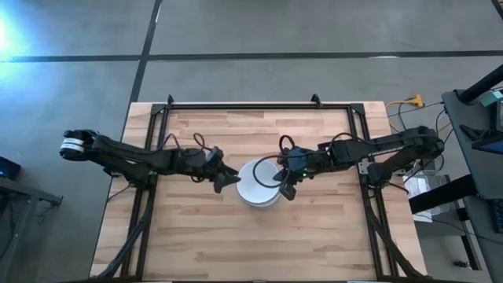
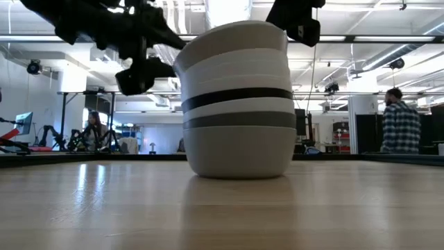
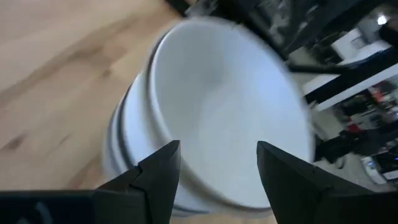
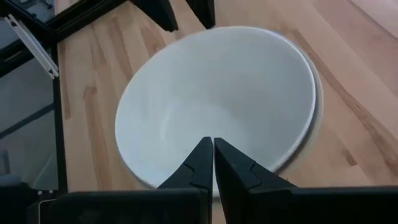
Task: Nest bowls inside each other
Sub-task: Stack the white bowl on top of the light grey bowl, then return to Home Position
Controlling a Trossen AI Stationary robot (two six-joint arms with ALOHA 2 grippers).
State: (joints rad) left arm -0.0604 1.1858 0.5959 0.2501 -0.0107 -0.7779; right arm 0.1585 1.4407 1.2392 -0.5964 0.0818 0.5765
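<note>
Near the middle of the wooden table (image 1: 196, 236), one stack of bowls (image 2: 238, 104), nested one inside another and standing upright. Seen level from the table edge: mostly white rims, one black band (image 2: 236, 97) partway up, a grey band (image 2: 239, 120) below it, the bottom bowl pale. Topmost bowl (image 4: 217, 99) white, sitting slightly tilted in the stack, nothing inside it. Left gripper (image 1: 233, 180) just beside the stack's left rim, jaws half open, gripping nothing. Right gripper (image 1: 287, 191) at the stack's right edge, over the rim, jaws pressed together with nothing between. Beyond the table, a person in a checked shirt (image 2: 402, 126)
</note>
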